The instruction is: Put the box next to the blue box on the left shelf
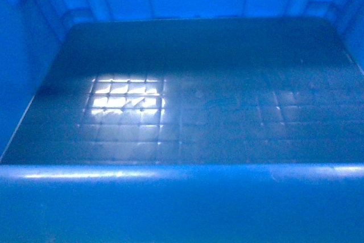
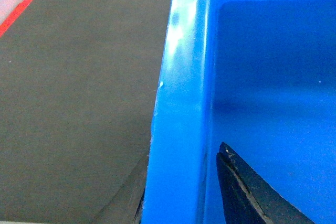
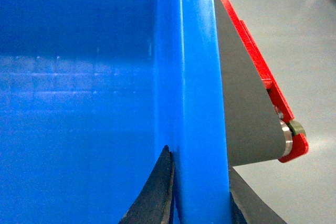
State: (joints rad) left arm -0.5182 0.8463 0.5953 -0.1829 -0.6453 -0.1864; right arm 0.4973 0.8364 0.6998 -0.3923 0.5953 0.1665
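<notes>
Item 1. Box (image 1: 182, 197): bright-blue plastic crate, filling the head view entirely. Grid-textured floor, with a bright patch of reflected light on its left half; thick near rim across the bottom of the view; ribbed walls rising at the far side and at both ends. The box sits between the two end effectors, each of which straddles one of its side rims. The left shelf cannot be made out in any view.

Item 2. Dark grey belt-like surface (image 2: 79, 103): flat and matt, lying outboard of the left end effector, directly beside the box's outer wall. The same kind of grey surface (image 3: 244, 119) shows outboard of the right end effector, ending at a small roller (image 3: 287, 135).

Item 3. Red frame edge (image 3: 252, 51): thin red strip running along the grey surface, outboard of the right end effector; a red line (image 2: 26, 6) also borders the grey surface far outboard of the left one.

Item 4. Pale grey floor (image 3: 299, 35): beyond the red frame edge, well outboard of the right end effector.

Item 5. Left end effector (image 2: 181, 192): two dark fingers, one inside the box wall, one outside, clamped on the rim.

Item 6. Right end effector (image 3: 202, 192): two dark fingers likewise set either side of the opposite rim, pinching it.
</notes>
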